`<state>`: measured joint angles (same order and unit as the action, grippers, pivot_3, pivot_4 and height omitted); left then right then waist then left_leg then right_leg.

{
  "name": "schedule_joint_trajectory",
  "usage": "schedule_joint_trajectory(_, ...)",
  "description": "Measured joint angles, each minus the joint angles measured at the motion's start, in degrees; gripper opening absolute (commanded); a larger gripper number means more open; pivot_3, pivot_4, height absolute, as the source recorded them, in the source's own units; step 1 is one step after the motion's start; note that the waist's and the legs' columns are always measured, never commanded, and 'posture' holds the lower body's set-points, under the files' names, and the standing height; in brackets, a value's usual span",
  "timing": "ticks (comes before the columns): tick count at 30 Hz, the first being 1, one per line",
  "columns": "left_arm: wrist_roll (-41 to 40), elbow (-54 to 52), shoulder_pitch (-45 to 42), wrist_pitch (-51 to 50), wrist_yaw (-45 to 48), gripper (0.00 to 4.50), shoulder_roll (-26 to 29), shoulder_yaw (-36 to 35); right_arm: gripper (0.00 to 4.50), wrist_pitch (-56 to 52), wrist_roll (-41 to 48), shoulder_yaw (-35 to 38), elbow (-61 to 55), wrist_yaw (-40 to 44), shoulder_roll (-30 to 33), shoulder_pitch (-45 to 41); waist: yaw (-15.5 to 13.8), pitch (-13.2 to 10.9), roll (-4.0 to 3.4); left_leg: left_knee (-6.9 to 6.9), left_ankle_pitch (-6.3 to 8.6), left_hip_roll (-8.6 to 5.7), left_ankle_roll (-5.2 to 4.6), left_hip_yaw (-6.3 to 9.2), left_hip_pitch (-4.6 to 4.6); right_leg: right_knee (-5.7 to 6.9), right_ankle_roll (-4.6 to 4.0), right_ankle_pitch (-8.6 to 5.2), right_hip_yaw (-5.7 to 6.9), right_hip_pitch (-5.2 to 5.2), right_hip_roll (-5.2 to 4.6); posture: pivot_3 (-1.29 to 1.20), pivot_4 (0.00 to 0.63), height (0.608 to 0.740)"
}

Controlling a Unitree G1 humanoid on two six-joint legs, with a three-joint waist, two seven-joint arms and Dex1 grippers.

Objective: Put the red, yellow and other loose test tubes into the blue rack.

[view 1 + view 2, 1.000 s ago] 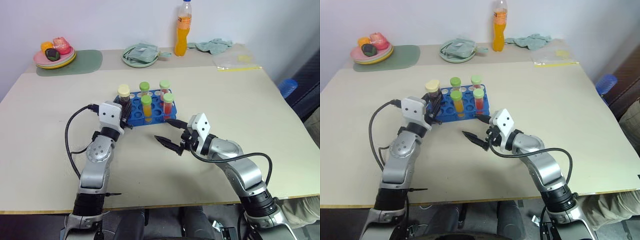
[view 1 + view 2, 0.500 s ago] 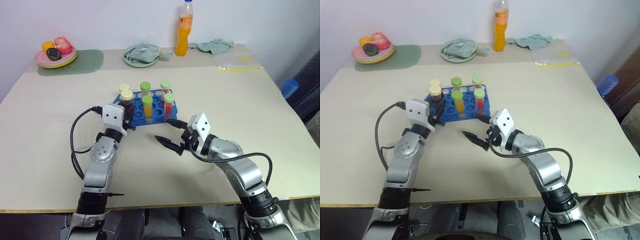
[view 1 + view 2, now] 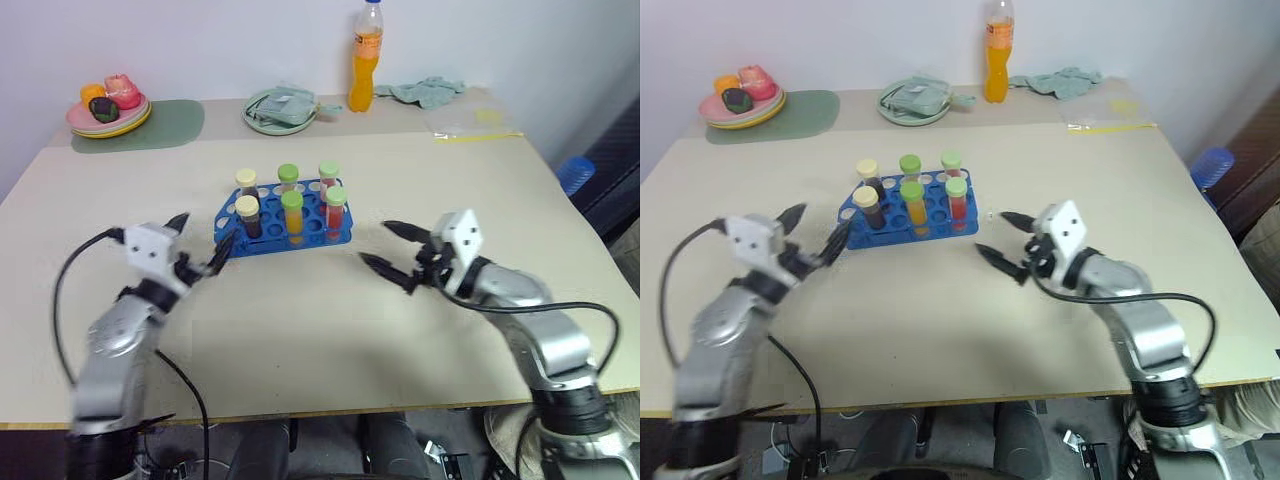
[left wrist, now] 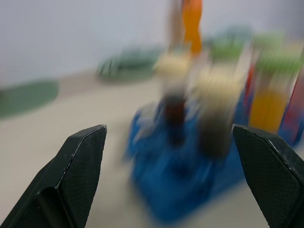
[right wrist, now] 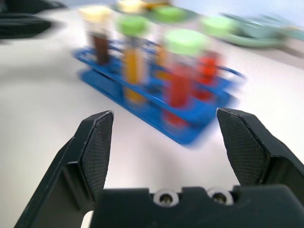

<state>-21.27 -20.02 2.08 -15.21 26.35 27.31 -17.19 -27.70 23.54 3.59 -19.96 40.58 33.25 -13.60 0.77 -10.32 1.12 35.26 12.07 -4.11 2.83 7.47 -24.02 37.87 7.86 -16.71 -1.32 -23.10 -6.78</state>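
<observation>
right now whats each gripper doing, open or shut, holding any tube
Left gripper: open, holding nothing, beside the rack.
Right gripper: open, holding nothing, on the rack's other side.

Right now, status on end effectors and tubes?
Left end effector open, empty, beside the blue rack. Right end effector open, empty. Six capped tubes upright in rack. No loose tubes seen on table.

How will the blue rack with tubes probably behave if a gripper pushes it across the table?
The blue rack would probably slide rather than tip: its base looks wide and low on the smooth table. The capped tubes stand tall above its top plate, so they may wobble. It looks like thin plastic, probably light.
</observation>
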Motion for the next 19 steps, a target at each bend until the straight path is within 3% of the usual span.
schedule_joint_trajectory(6,-4.3,-0.2,9.0,-3.6,6.4,4.33,7.8,-9.7,3.82,0.9,1.3,8.1,5.1,4.2,7.2,4.8,-0.2,0.0,0.0,-0.03,0.06,0.03,-0.08,-0.04,0.22,-0.25,-0.01,0.0,0.07,0.36,-0.02,0.0,0.15,0.74)
schedule_joint_trajectory(13,-4.2,-0.7,11.3,-4.5,5.6,4.33,7.9,-10.9,3.82,6.3,-0.4,9.0,12.3,6.9,8.4,5.6,-0.1,0.0,-0.02,-0.17,0.12,0.09,-0.16,-0.04,0.57,-0.45,-0.02,-0.01,0.06,0.72,-0.03,0.0,0.15,0.74)
schedule_joint_trajectory(19,-3.8,-3.8,12.8,-4.7,1.8,4.33,4.7,-11.0,3.82,8.6,-1.5,7.9,14.3,7.3,8.3,4.3,-0.1,0.0,-0.02,-0.17,0.13,0.09,-0.17,0.0,0.56,-0.5,-0.01,0.0,0.04,0.73,-0.03,0.0,0.15,0.74)
